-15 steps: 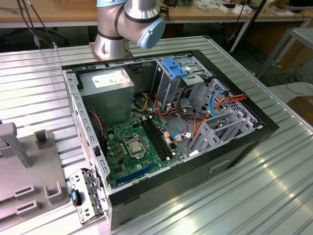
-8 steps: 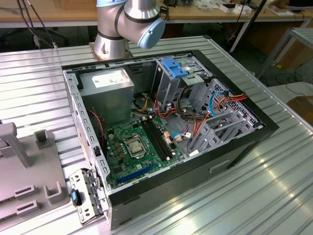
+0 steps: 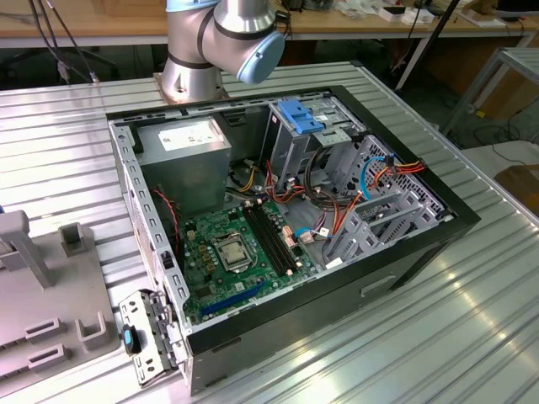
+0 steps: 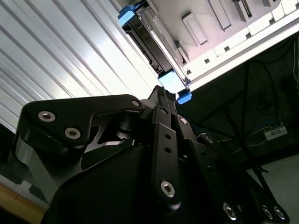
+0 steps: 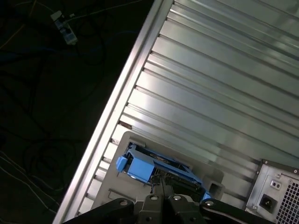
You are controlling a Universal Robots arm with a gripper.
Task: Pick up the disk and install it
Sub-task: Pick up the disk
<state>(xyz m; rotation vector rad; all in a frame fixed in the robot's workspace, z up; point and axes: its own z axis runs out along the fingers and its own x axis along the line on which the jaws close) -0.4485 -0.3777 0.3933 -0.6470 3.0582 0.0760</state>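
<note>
Table: ribbed aluminium, carries everything.
Computer case: lies open on its side on the table.
Holder: grey, near the table's edge.
Disk: stands on edge in the holder.
My gripper: at the disk's blue rail; it is shut on nothing, not grasping the disk.

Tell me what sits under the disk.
In the first wrist view, the disk stands in a pale grey holder lying on the ribbed metal table. The gripper covers the disk's near side, so its seat in the holder is hidden.
</note>
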